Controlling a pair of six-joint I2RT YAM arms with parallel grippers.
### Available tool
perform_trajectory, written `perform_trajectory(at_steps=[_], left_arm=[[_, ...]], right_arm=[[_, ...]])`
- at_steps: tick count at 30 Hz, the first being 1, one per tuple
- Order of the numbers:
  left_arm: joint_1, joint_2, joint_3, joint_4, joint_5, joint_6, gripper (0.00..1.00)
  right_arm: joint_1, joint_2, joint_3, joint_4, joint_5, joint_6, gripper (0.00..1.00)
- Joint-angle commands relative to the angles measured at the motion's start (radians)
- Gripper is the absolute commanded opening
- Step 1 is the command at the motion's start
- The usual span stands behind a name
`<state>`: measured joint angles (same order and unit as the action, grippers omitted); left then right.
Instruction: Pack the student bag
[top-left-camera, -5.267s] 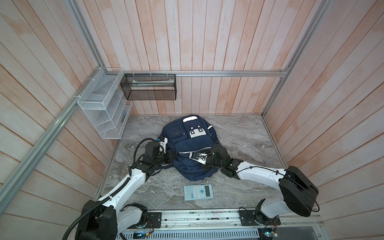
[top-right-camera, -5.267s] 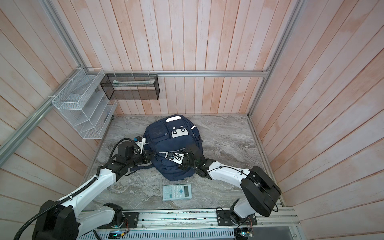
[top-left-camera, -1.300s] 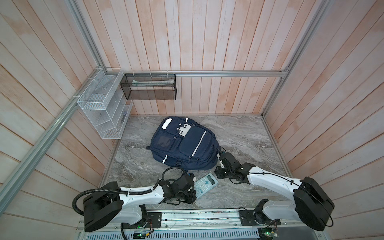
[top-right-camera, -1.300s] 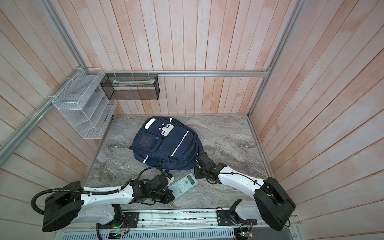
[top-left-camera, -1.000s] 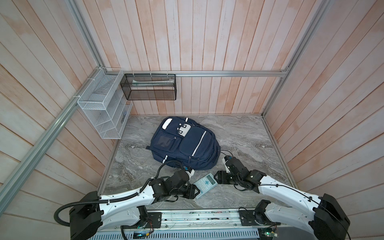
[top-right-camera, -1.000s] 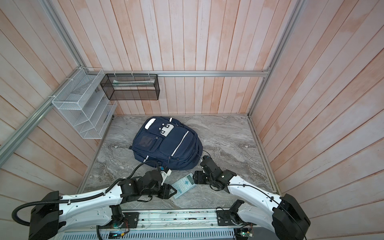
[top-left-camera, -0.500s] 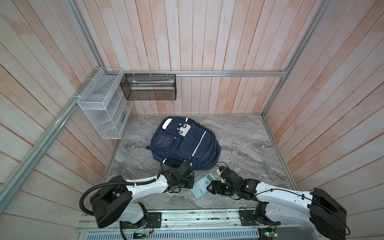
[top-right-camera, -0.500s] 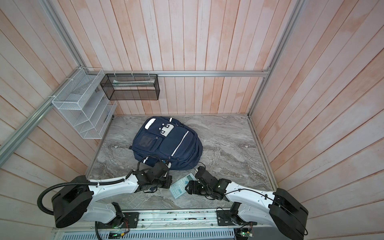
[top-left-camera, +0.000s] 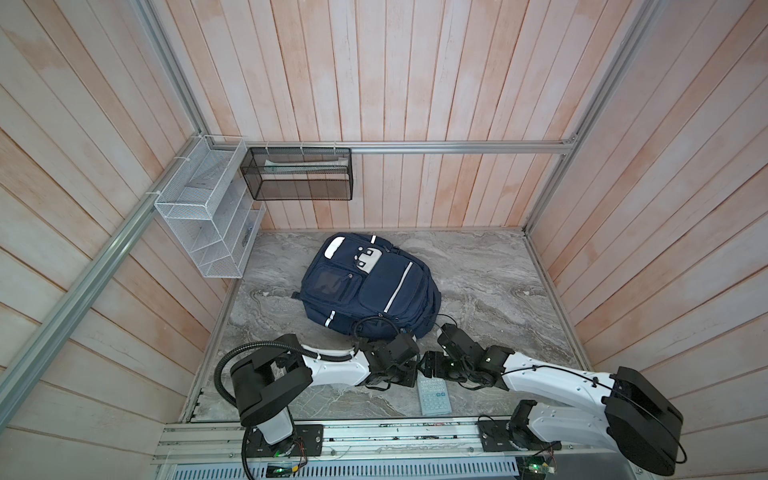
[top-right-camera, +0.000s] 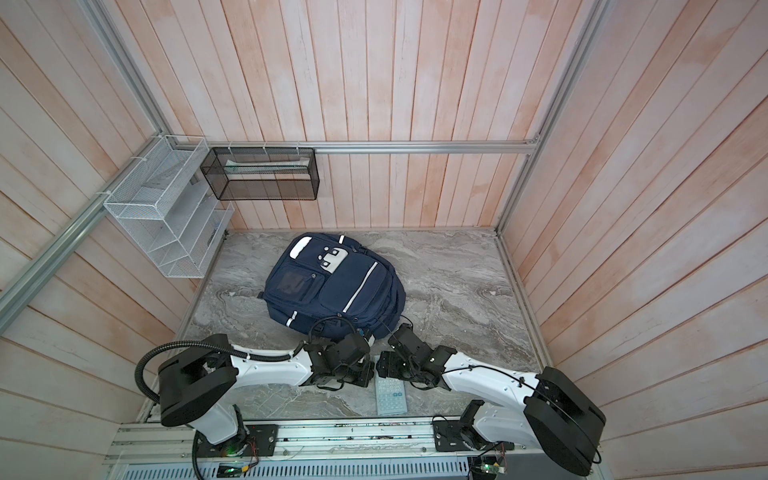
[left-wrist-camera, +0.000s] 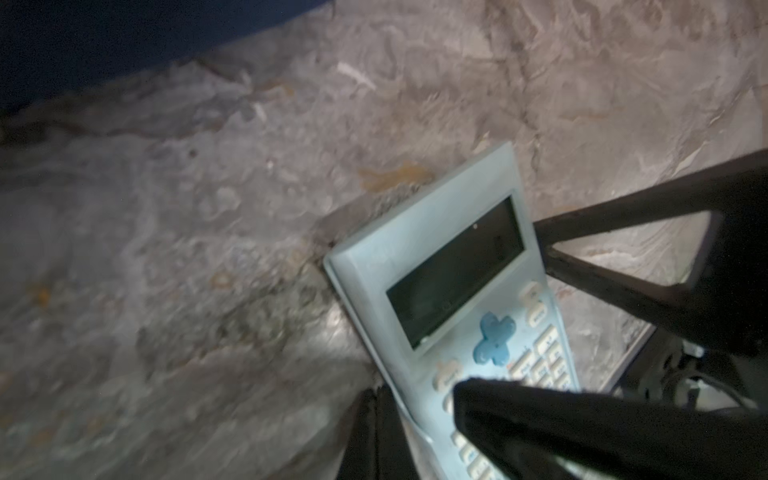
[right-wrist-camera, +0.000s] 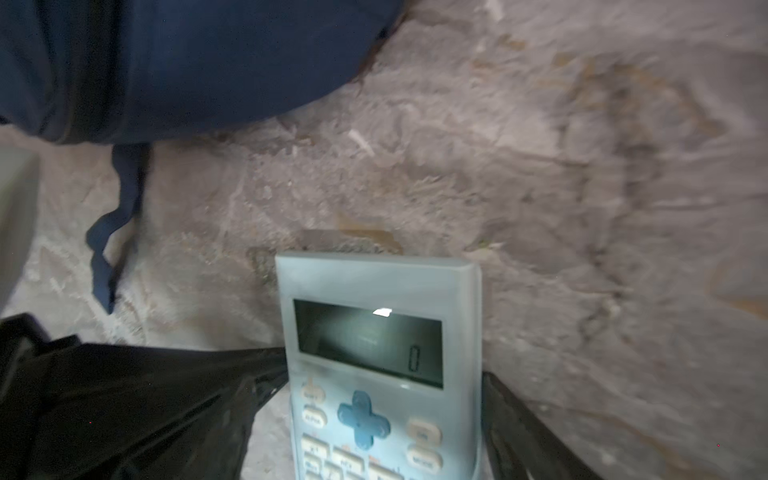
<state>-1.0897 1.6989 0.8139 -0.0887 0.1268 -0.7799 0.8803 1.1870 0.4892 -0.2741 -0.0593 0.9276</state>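
Marble table (top-left-camera: 498, 282): one student bag (top-left-camera: 370, 286), one calculator (top-left-camera: 435, 399).

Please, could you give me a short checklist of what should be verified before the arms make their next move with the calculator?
1. The left gripper is closed beside the calculator: ok.
2. The right gripper is free of the calculator: not ok, its jaws stand on both sides of it.
3. The right gripper presses the calculator's sides: cannot tell.
4. The student bag has a compartment open: cannot tell; none shows in both top views.
5. The bag strap lies apart from the calculator: ok.
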Motion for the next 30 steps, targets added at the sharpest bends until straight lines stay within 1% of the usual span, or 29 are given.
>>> perform_trajectory(at_steps=[1,6,9,12,14,15,18,20,21,22,26,27,30], left_arm=[[-0.006,0.070,0.068,0.080,0.028,-0.006,0.00],[0.005,0.166,0.177,0.070,0.038,0.012,0.00],[0.025,0.186,0.209,0.102,0.065,0.000,0.00],[0.035,0.181,0.244,0.102,0.055,-0.003,0.00],[0.039,0.163,0.242,0.101,0.051,-0.003,0.06],[0.039,0.151,0.236,0.100,0.053,-0.001,0.14],[0.037,0.084,0.187,0.089,0.051,0.000,0.27],[0.036,0.017,0.136,0.089,0.042,-0.007,0.45],[0.036,-0.025,0.105,0.080,0.031,-0.014,0.52],[0.034,-0.060,0.083,0.068,0.023,-0.015,0.55],[0.034,-0.227,-0.006,0.037,0.015,-0.039,0.57],[0.034,-0.268,-0.022,0.024,0.014,-0.043,0.58],[0.036,-0.357,-0.036,-0.056,-0.025,-0.038,0.59]], right_arm=[[-0.015,0.012,0.013,-0.095,0.041,-0.034,0.81],[-0.106,-0.005,-0.009,-0.070,0.006,-0.098,0.74],[-0.172,-0.005,-0.010,-0.024,-0.006,-0.142,0.75],[-0.220,0.020,0.022,-0.035,0.014,-0.193,0.82],[-0.234,0.043,0.055,-0.095,0.038,-0.220,0.85],[-0.236,0.053,0.067,-0.125,0.047,-0.227,0.86],[-0.230,0.046,0.054,-0.156,0.010,-0.233,0.88],[-0.204,0.022,0.041,-0.175,0.007,-0.216,0.88],[-0.185,0.001,0.031,-0.186,0.020,-0.200,0.89],[-0.171,-0.014,0.025,-0.198,0.026,-0.182,0.90],[-0.090,-0.067,0.001,-0.203,0.033,-0.100,0.91],[-0.066,-0.065,0.001,-0.215,0.045,-0.078,0.97],[0.002,-0.030,0.012,-0.261,0.092,-0.026,0.98]])
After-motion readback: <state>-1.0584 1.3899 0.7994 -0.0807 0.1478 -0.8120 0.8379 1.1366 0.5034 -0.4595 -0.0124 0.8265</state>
